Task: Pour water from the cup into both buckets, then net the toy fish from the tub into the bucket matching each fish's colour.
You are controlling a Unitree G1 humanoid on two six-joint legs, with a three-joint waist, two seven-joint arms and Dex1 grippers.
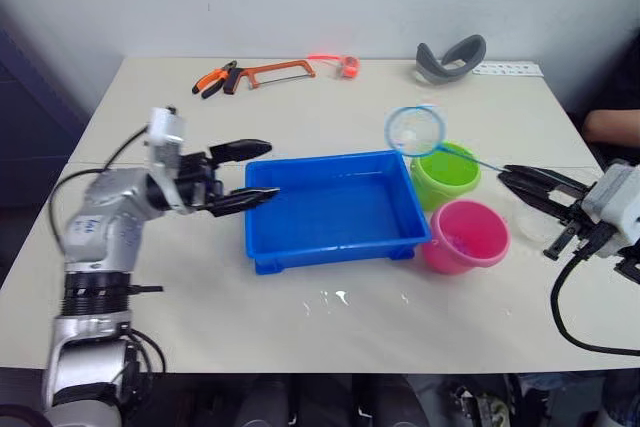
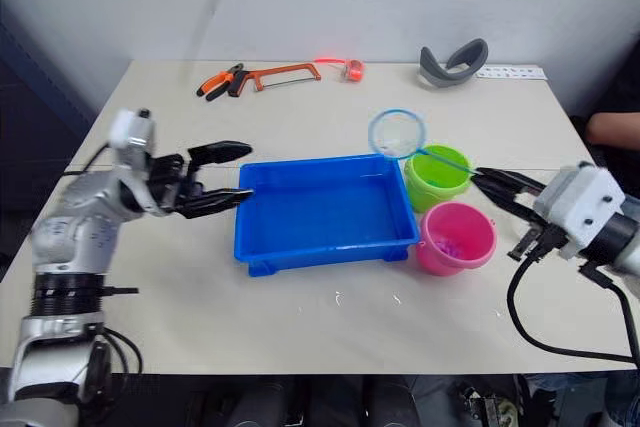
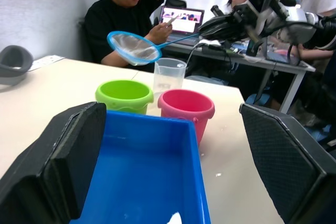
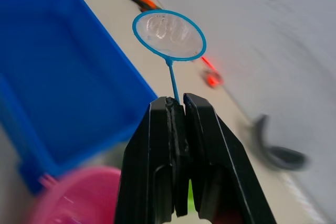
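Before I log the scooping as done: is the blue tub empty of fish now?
Apparently empty: the tub shows bare blue floor in both eye views, and small pink shapes lie inside the pink bucket.

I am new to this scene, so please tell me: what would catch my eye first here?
The bright blue tub in the middle of the table stands out first, with the green bucket and the pink bucket beside its right end. The right gripper holds the net in the air above the green bucket, while the open left gripper moves high over the tub's left end.

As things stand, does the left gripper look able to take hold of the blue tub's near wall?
Probably yes: the left gripper is open beside the tub, nothing between them.
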